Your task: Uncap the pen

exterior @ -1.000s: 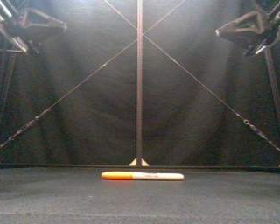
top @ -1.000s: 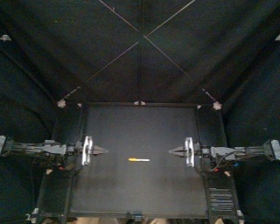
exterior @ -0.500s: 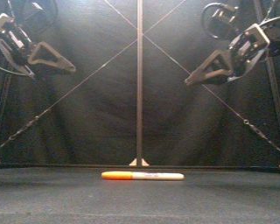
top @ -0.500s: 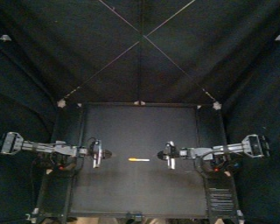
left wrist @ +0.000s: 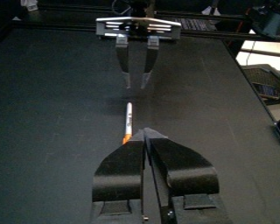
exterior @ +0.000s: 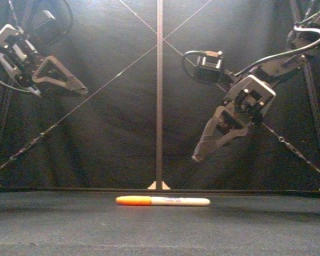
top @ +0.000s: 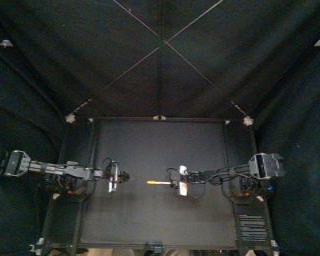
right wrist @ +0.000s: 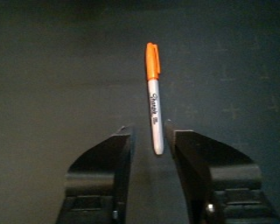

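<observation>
An orange-capped marker pen (top: 156, 183) lies flat at the table's middle, its orange cap (exterior: 133, 200) toward the left arm and its white barrel (exterior: 186, 201) toward the right arm. My right gripper (exterior: 199, 157) hangs open, tilted down above the barrel end without touching it. In the right wrist view the pen (right wrist: 154, 96) lies just beyond the gap of the right gripper (right wrist: 152, 131). My left gripper (top: 116, 178) stays high and left of the cap. In its own view the left gripper (left wrist: 147, 133) has its jaws together and holds nothing, with the pen (left wrist: 127, 121) ahead of it.
Black curtains close in the table (top: 123, 215) at the back and both sides. The right gripper (left wrist: 136, 66) faces the left one across the pen.
Both arms have moved inward toward the pen. The right gripper has dropped lower, reached the pen's barrel end and opened its jaws. The pen has not moved.
</observation>
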### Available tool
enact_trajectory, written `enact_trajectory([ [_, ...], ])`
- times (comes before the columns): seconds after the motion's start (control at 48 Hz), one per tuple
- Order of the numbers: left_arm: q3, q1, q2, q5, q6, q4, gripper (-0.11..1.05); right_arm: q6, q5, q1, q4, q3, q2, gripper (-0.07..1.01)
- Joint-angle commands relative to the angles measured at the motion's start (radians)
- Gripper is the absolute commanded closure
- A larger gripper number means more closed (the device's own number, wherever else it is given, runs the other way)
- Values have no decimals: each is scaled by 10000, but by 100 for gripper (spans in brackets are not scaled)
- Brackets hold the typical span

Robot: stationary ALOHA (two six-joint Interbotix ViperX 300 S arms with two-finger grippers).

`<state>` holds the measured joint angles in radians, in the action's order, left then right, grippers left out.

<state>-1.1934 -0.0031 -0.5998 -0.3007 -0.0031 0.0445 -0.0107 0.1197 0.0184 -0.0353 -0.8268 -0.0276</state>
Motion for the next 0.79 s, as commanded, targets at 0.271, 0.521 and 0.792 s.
enact_trajectory([
  [0.271, 307, 46, 230, -92, 31, 15, 12, 31, -598, 230, 307, 920, 951, 16],
  [0.521, 337, 46, 230, -92, 31, 15, 9, 31, -721, 537, 291, 1166, 1442, 16],
  [0.792, 353, 31, 230, -138, 15, 15, 9, 15, -813, 506, 245, 1135, 1810, 22],
])
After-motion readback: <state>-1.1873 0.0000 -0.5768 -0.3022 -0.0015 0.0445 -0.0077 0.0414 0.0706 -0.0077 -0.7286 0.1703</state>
